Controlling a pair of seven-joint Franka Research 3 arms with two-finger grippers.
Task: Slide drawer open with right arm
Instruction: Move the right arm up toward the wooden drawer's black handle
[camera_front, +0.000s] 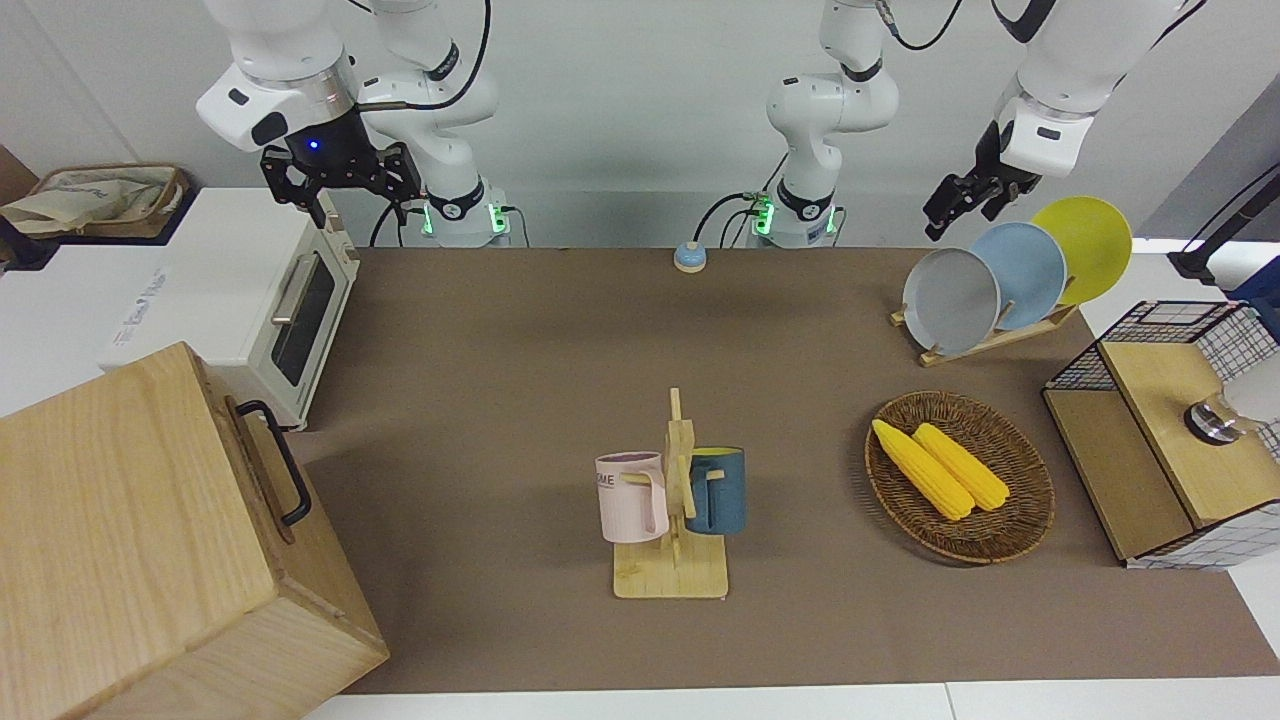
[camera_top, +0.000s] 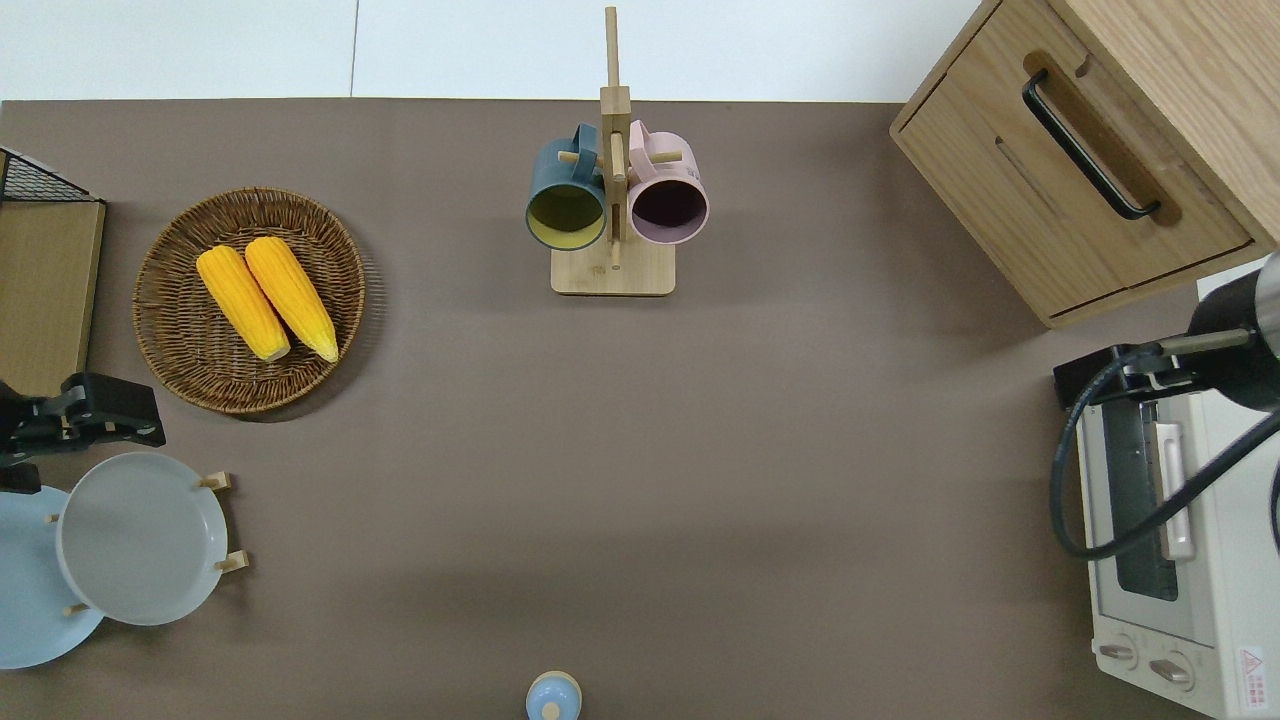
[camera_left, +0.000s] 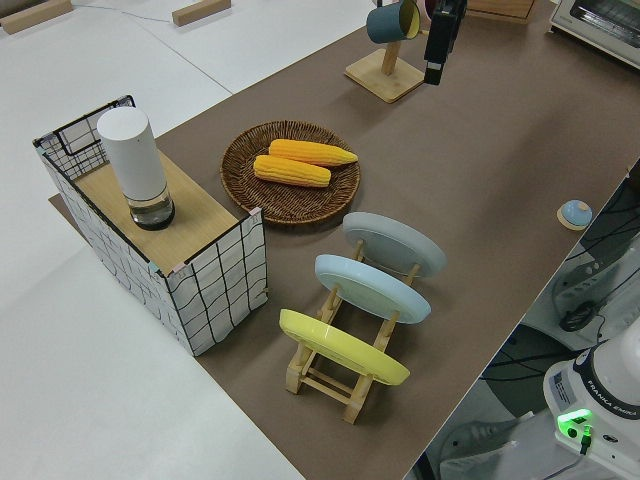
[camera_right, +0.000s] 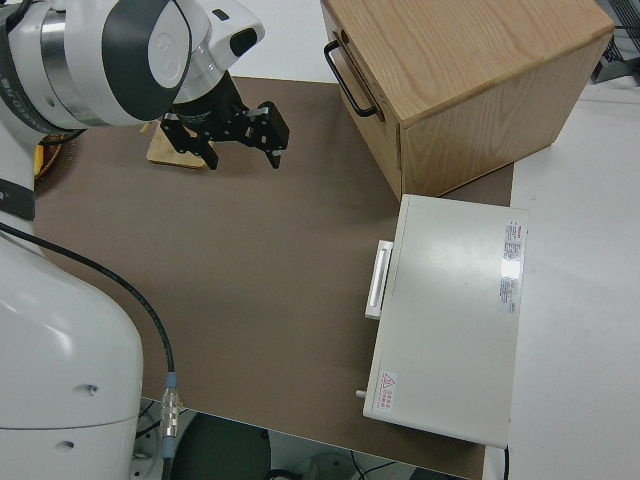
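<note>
The drawer (camera_top: 1060, 190) sits flush in the pale-wood cabinet (camera_front: 110, 520) at the right arm's end of the table, farther from the robots than the toaster oven. Its black bar handle (camera_top: 1090, 145) faces the table's middle and also shows in the front view (camera_front: 275, 460) and the right side view (camera_right: 350, 75). My right gripper (camera_front: 355, 205) hangs open and empty in the air, blue light on. Overhead, the right gripper (camera_top: 1100, 372) is over the oven's door edge at the end closest to the cabinet, apart from the handle. In the right side view the right gripper (camera_right: 232, 155) points down. The left arm is parked.
A white toaster oven (camera_front: 200, 290) stands beside the cabinet. A wooden mug tree (camera_front: 672, 500) with a pink and a blue mug is mid-table. A wicker basket (camera_front: 1020, 520) with corn, a plate rack (camera_front: 1000, 280) and a wire-mesh box (camera_front: 1170, 440) lie toward the left arm's end.
</note>
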